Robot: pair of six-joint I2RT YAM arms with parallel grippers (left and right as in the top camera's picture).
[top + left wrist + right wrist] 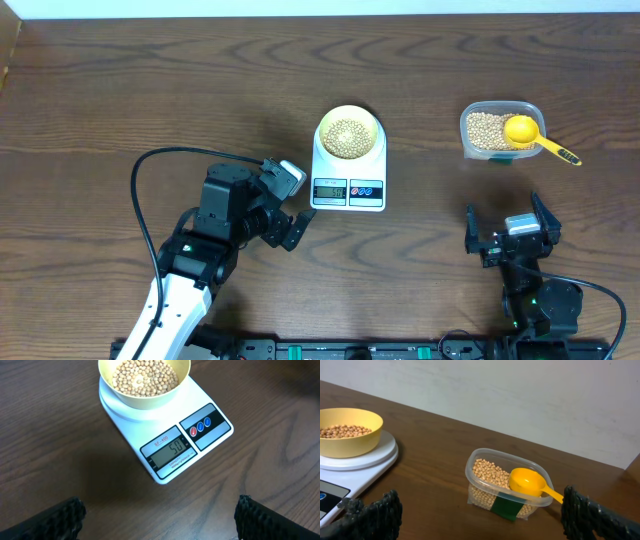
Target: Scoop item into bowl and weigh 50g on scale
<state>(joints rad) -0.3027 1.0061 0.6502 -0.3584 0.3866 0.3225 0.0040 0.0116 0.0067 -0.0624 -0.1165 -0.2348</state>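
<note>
The pale-yellow bowl (377, 128) stands on the white scale (348, 170), with tan beans (347, 137) heaped inside it. In the left wrist view the bowl (145, 402) of beans (145, 377) sits at the top, and the scale (212, 435) shows 50 on its display. My left gripper (302, 200) hovers just left of the scale's front, open and empty; it appears again from its own wrist (160, 517). My right gripper (505, 212) is open and empty below the bean tub, and spreads wide at the bottom of its own wrist view (480, 515).
At the right, a clear plastic tub (470, 125) holds more beans (487, 130). A bright yellow measuring spoon (525, 131) rests in it, handle pointing right over the rim. The right wrist view shows tub (485, 457), spoon (527, 481), bowl (350, 445) and scale (365, 462).
</note>
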